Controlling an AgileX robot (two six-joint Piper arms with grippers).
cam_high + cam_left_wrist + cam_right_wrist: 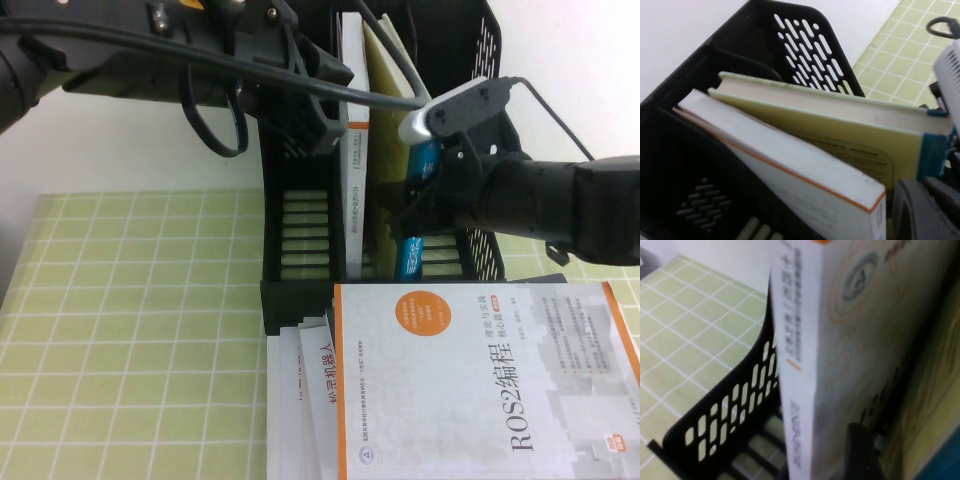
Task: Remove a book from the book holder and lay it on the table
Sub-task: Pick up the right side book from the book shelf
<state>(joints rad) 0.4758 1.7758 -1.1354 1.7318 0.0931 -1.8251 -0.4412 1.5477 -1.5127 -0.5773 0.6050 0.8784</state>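
Where left hand point(325, 115), right hand point(415, 205) meet, two books point(355, 190).

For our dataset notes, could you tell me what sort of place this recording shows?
Probably a lab test bench, not a real office: a gridded green table, a black book holder against a bare white wall, the left gripper above it, the right gripper at the blue-spined book.

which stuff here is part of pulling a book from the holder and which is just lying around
Part of the job:
- the blue-spined book
- the book holder
- the table
- the right gripper, at that book's spine
- the left gripper, over the holder

Just lying about:
- the white orange-edged book in the holder
- the ROS2 book on the table
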